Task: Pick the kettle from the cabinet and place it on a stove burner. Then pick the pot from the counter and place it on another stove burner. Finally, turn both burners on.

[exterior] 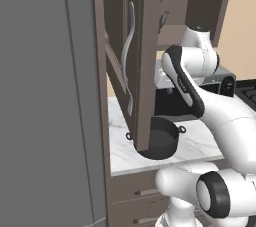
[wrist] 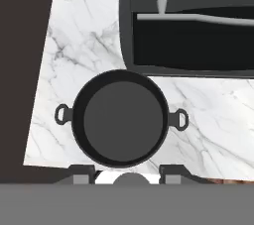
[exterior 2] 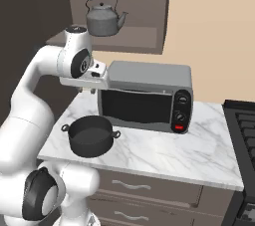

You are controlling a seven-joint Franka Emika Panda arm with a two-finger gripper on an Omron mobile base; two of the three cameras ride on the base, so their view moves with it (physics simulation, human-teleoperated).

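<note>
In the left base view, the cabinet (exterior: 145,46) has its brown door swung out toward the camera, with the long curved silver handle (exterior: 128,61) on its face. The door's lower edge hides part of the pot (exterior: 162,141), which sits on the counter (exterior: 200,146) near the front edge of the marble slab. The white arm bends up from the lower right and reaches across in front of the toaster oven (exterior: 220,78). At the right edge, black burners (exterior: 248,93) begin.

In the right base view, the kettle (exterior 2: 103,17) stands upright on the cabinet's shelf (exterior 2: 142,38), above the left end of the toaster oven (exterior 2: 147,98), its spout pointing right. The pot (exterior 2: 90,135) rests on the counter (exterior 2: 194,155) near its front left corner, just in front of the oven and apart from it. The gripper (exterior 2: 88,89) hangs off the wrist above the pot, beside the oven's left end; its fingers are too small to read here. The burners (exterior 2: 246,130) lie at the counter's right end.

In the hand view, the pot (wrist: 119,120) lies directly below, empty, loop handles to either side. The gripper (wrist: 128,173) has its two fingertips (wrist: 82,173) set moderately apart, holding nothing. The toaster oven (wrist: 191,21) lies beyond the pot.
</note>
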